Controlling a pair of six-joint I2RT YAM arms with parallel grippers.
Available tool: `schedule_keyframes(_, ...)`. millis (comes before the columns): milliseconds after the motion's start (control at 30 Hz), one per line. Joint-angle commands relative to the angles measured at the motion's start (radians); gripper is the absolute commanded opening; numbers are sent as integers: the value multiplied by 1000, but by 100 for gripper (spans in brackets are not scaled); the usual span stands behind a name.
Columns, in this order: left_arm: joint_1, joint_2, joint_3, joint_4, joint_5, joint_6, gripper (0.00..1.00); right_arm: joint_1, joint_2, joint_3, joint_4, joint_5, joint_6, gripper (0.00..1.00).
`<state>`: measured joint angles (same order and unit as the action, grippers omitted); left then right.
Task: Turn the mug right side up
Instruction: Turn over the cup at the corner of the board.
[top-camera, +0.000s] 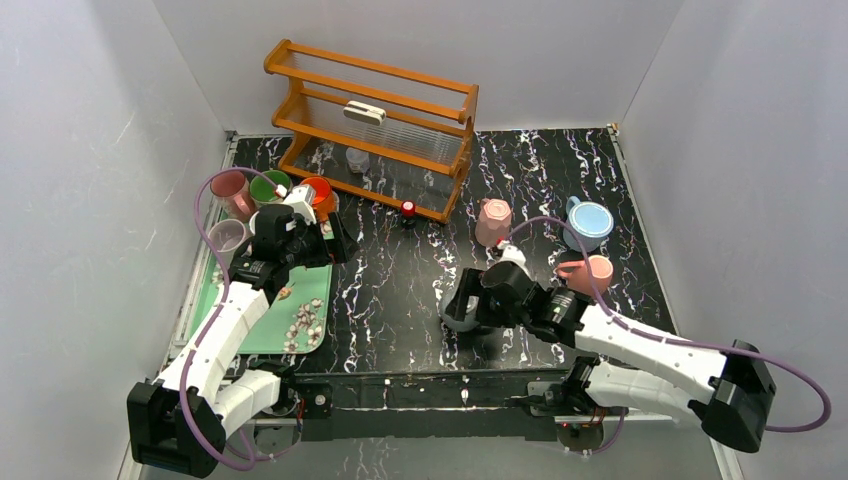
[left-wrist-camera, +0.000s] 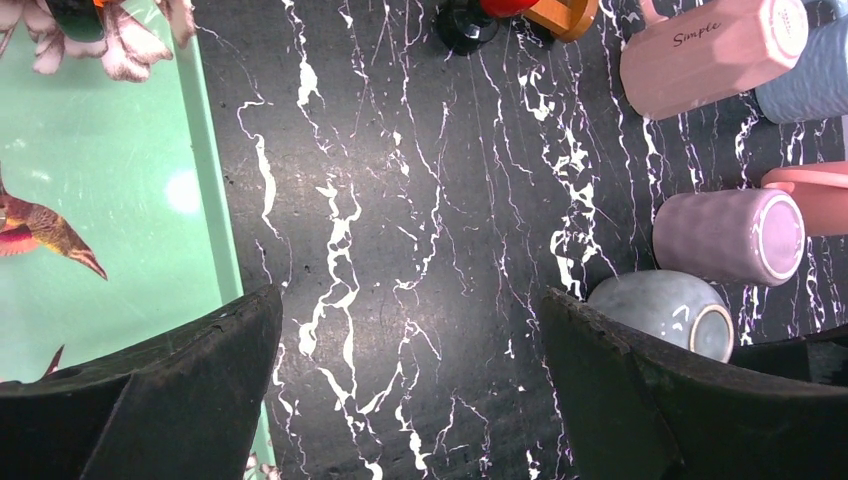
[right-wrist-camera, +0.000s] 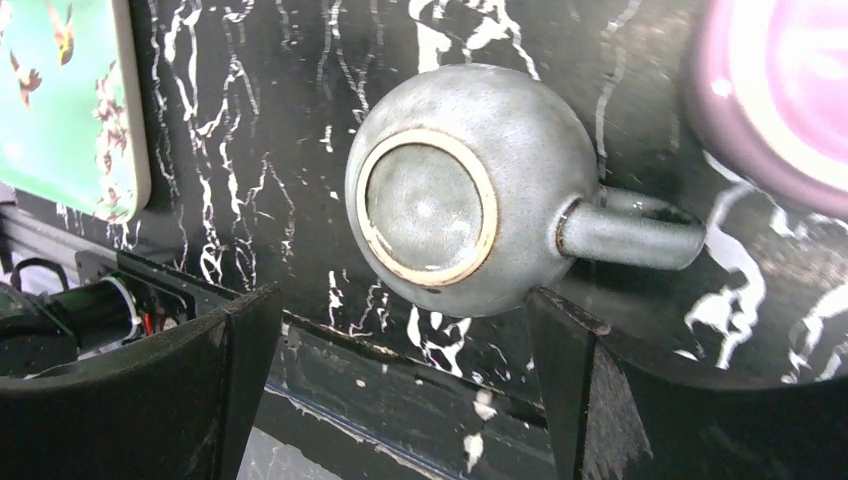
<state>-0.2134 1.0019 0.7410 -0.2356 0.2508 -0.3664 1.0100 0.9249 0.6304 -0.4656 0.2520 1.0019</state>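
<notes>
The step in hand seems to be the approach to the grasp; the turning itself is not yet begun. The grey-green round ceramic mug (right-wrist-camera: 470, 190) stands upside down on the black marbled surface (top-camera: 400, 290). Its unglazed foot ring faces up, and it is close to the near edge, in front of the right arm. Its handle (right-wrist-camera: 630, 235) points sideways, toward one finger of the right hand (right-wrist-camera: 400, 300).

This right hand hovers just above the mug with its two fingers wide apart and nothing between them. From the wrist view I cannot tell if one finger already touches the body. The left hand (left-wrist-camera: 410, 300) is also wide apart and holds nothing. It hangs over the border of the green tray (left-wrist-camera: 120, 200), well apart from the mug, so I judge that it has no part in this step.

The next move, I think, calls for lowering the right hand until the fingers stand on two opposite sides of the round body, clear of the handle, and then pressing them together. After that the mug must be lifted enough to turn it over and set on its foot. The glaze and the round form may slip, and a purple mug (right-wrist-camera: 760, 100) stands just beside the handle, so the turn needs free space.
</notes>
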Motion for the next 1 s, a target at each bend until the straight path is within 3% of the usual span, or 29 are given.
schedule_keyframes(0, -6, -23, -5, -19, -24, 18, 97, 0, 71, 37, 193, -90, -123, 99)
schedule_keyframes(100, -5, -16, -2, -26, -24, 20, 97, 0, 121, 92, 175, -138, -266, 99)
schedule_keyframes(433, -5, -24, -5, -27, -17, 22, 96, -1, 182, 179, 29, -71, -609, 98)
schedule_keyframes(600, -6, -19, -6, -24, -12, 20, 96, -1, 191, 189, -13, -19, -729, 96)
schedule_keyframes(767, -6, -29, -8, -24, -16, 20, 96, -5, 219, 234, -61, -111, -878, 90)
schedule_keyframes(967, -6, -38, -15, -24, -38, 19, 96, -13, 293, 304, -143, -114, -987, 91)
